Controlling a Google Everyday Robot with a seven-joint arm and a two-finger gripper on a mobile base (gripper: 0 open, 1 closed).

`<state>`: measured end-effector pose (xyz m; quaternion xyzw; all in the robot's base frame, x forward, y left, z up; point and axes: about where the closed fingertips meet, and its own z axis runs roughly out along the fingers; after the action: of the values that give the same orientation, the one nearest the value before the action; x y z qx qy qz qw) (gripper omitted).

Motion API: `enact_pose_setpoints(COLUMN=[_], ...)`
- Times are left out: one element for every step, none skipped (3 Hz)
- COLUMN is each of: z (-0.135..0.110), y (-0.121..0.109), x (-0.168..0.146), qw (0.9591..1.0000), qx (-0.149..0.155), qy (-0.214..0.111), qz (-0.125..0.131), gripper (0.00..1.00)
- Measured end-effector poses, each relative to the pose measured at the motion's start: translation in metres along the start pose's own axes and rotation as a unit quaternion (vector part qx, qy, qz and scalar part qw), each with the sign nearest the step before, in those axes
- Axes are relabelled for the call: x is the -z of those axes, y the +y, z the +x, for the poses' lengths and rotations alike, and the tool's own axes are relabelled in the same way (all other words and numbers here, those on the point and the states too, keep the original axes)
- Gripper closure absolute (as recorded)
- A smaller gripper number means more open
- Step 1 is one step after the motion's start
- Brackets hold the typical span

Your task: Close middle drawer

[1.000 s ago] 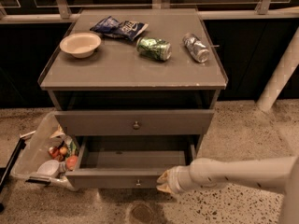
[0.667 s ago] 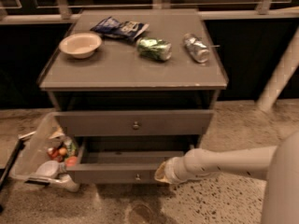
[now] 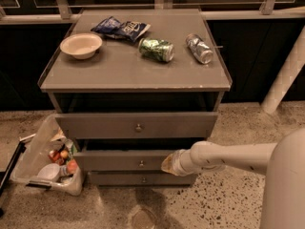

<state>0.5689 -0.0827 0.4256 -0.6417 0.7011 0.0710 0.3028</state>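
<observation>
Gripper sits low at the cabinet front, touching the face of the middle drawer; its knob is just beside the gripper. Spread or pressed together: nearly together. A thin dark gap shows above the drawer front. Judged nearly shut, with a last short push left.

Stretched nearly level from the lower right of the frame toward lower centre, pale arm ending in the gripper just below the middle.
</observation>
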Motion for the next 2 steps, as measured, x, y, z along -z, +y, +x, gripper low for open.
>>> enact_pose_setpoints(z=[0.0000, 0.0000], y=[0.0000, 0.0000], x=[0.0000, 0.0000], qw=[1.0000, 1.0000], qx=[0.000, 0.000], qy=[0.000, 0.000], qz=[0.000, 0.000], gripper=[0.76, 0.53])
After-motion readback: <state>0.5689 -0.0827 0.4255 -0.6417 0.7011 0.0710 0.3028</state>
